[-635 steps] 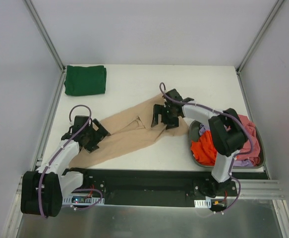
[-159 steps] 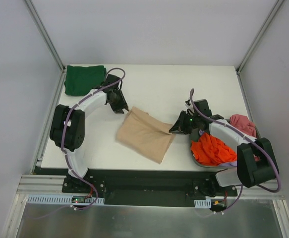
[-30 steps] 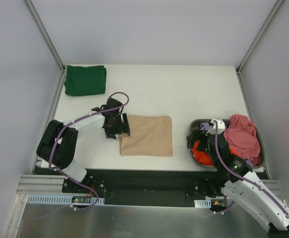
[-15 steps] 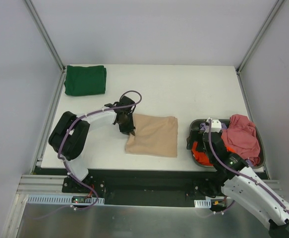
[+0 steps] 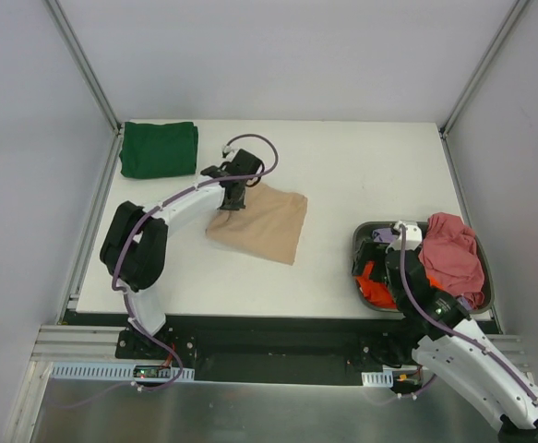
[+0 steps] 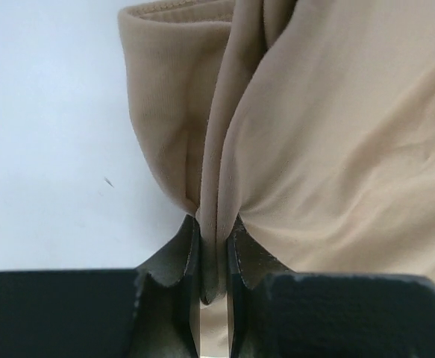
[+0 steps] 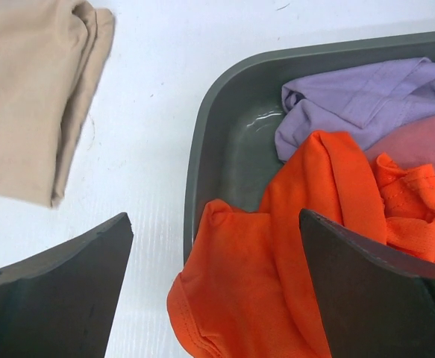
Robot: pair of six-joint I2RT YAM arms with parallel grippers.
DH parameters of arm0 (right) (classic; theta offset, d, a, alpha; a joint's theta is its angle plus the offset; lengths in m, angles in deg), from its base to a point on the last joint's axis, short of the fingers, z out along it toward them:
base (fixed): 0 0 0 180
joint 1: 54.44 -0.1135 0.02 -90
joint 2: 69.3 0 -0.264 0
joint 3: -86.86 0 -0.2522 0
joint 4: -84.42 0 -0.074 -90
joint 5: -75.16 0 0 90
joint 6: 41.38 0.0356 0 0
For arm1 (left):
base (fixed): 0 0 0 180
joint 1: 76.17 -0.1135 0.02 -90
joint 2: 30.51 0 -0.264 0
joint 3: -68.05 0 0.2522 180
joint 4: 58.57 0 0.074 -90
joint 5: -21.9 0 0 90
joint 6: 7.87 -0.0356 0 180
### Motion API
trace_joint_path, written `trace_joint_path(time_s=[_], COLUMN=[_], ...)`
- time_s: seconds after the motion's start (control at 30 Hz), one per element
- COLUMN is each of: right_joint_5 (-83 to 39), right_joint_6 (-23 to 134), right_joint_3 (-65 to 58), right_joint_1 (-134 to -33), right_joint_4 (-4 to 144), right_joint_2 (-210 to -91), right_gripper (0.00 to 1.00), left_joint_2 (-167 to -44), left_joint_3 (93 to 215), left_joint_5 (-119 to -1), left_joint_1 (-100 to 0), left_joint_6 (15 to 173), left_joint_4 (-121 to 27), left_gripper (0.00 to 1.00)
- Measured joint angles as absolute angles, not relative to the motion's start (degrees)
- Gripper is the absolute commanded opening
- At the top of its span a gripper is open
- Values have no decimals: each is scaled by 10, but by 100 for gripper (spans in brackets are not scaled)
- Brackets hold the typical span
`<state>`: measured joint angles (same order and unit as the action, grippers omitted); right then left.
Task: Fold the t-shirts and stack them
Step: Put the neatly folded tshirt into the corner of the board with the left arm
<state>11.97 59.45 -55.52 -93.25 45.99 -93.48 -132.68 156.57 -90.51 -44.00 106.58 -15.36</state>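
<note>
A folded beige t-shirt lies mid-table, turned at an angle. My left gripper is shut on a bunched fold at its upper-left edge; the left wrist view shows the beige cloth pinched between the closed jaws of that gripper. A folded dark green t-shirt sits at the far left corner. Orange-red, lilac and pink t-shirts lie crumpled in the grey tub. My right gripper hangs open over the orange shirt at the tub's left rim, holding nothing.
The grey oval tub stands at the table's near right, with the pink shirt draped over its right side. Metal frame posts and white walls close in the left, right and far sides.
My left gripper has shut on the beige shirt's left edge and dragged it up and left, toward the green shirt, rotating it. The right arm has moved up and right, from the beige shirt to over the tub.
</note>
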Motion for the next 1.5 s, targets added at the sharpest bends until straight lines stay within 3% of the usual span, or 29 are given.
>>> trace_joint_path(time_s=[0.13,0.6,1.0,1.5], right_joint_5=[134,187,240,278], right_joint_6=[594,581,572,561], right_joint_3=[-555,-555,-555,-552], right_joint_1=[-933,-933,-933,-932], right_joint_4=[458,458,460,465], right_joint_2=[-924,-941,-989,-1000], right_gripper=[96,96,96,96], left_joint_2=[-1383,-1588,-1588,-1537], left_joint_3=[1665,1989,2014,2040], left_joint_5=[-984,-1045,-1037,-1004], left_joint_1=[-448,-602,-643,-676], left_joint_6=[1014,834,682,641], left_joint_4=[-151,-152,-186,-231], left_gripper=[0,0,0,0])
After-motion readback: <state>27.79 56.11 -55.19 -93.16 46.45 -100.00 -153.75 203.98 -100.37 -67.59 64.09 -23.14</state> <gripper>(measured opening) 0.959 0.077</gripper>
